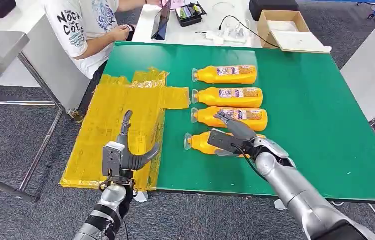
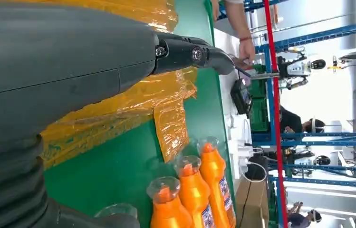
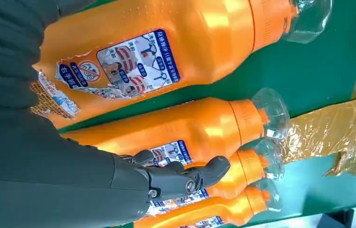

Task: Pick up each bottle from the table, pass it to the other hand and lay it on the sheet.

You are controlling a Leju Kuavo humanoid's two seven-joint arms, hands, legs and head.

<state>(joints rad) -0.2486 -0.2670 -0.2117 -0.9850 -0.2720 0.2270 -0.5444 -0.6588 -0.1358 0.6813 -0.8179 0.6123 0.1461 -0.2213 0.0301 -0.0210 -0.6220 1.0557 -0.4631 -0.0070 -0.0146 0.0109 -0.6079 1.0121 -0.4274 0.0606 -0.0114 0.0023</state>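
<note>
The step in hand looks like the first pick. Four orange bottles lie in a column on the green surface (image 1: 325,125), caps toward the yellow sheet (image 1: 125,125) at nine o'clock of them. The right hand (image 1: 233,137) hovers over the nearest bottle (image 1: 200,143), fingers (image 1: 225,119) spread and reaching past it toward the second bottle (image 1: 245,116); it holds nothing. The left hand (image 1: 125,155) waits above the sheet's near edge, fingers apart, empty.

Next, the right hand likely must drop and wrap the nearest bottle's body, then lift it toward nine o'clock for the handover.

The labels carry Chinese text, too small to read with confidence.
</note>
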